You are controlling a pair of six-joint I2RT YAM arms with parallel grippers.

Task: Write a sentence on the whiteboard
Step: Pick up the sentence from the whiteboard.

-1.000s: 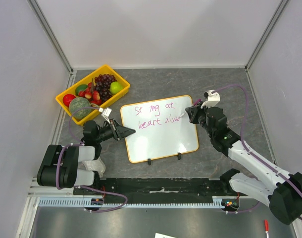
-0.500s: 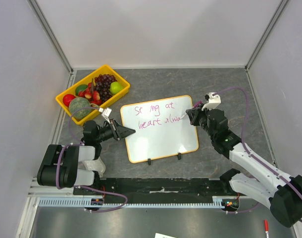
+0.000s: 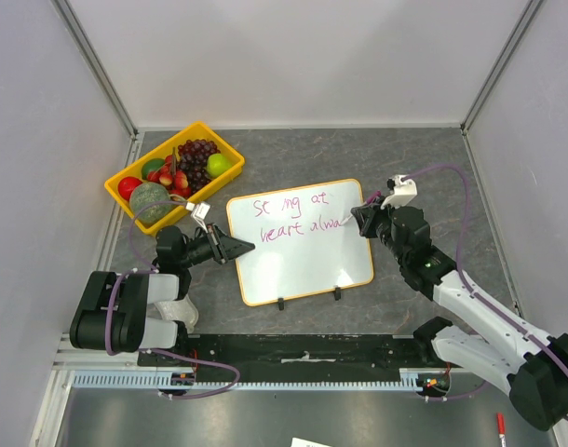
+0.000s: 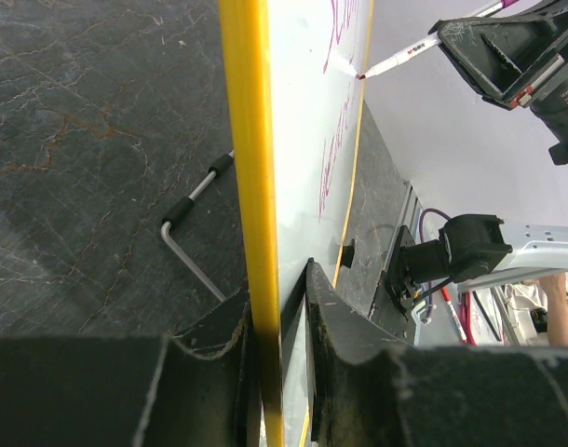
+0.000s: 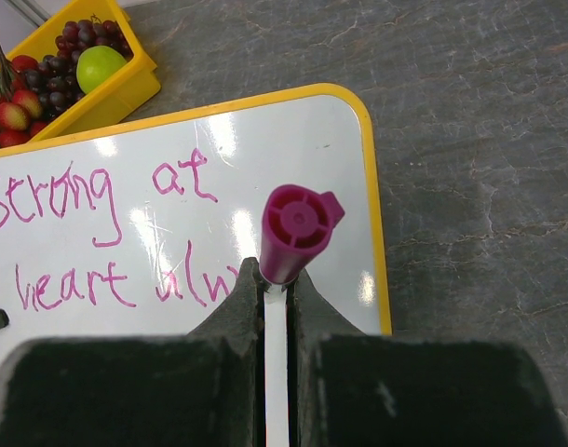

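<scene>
The whiteboard [image 3: 303,265], white with an orange-yellow frame, stands at a slant mid-table. The sentence [image 3: 293,214] is magenta, in two lines: "Strong at" over "heart alw..." [image 5: 98,233]. My left gripper [image 3: 242,247] is shut on the board's left edge, its jaws either side of the yellow frame [image 4: 256,186]. My right gripper [image 3: 363,219] is shut on a white marker with a magenta cap [image 5: 298,228], which hides the end of the second line. In the left wrist view the marker [image 4: 405,60] has its tip on the board near the right edge.
A yellow fruit tray [image 3: 230,149] with grapes, apples, strawberries and a melon stands at the back left, and shows in the right wrist view [image 5: 140,79]. The board's two black clip feet [image 3: 280,304] face the near edge. A red pen [image 3: 499,424] lies off the table at bottom right.
My right gripper with the marker has moved a little to the right along the second line, and the last word has grown. The left gripper and the board have not moved.
</scene>
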